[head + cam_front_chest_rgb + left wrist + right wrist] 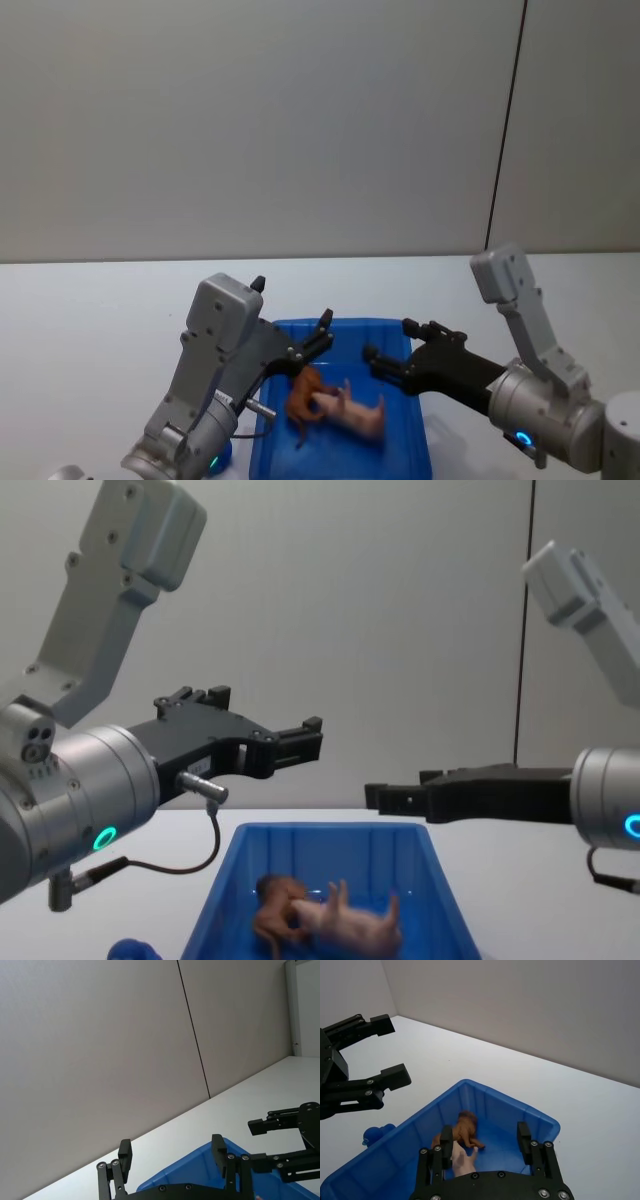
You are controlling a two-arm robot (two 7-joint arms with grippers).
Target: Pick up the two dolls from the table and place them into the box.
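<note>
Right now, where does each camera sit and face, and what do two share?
Head: high, down into the box; left gripper, right gripper open above.
Chest: low, looking across; both arms enter sideways.
Left wrist: faces the wall; own fingers, right gripper beyond.
Right wrist: looks into box past own fingers.
Shared: head, chest show pig against brown animal.
</note>
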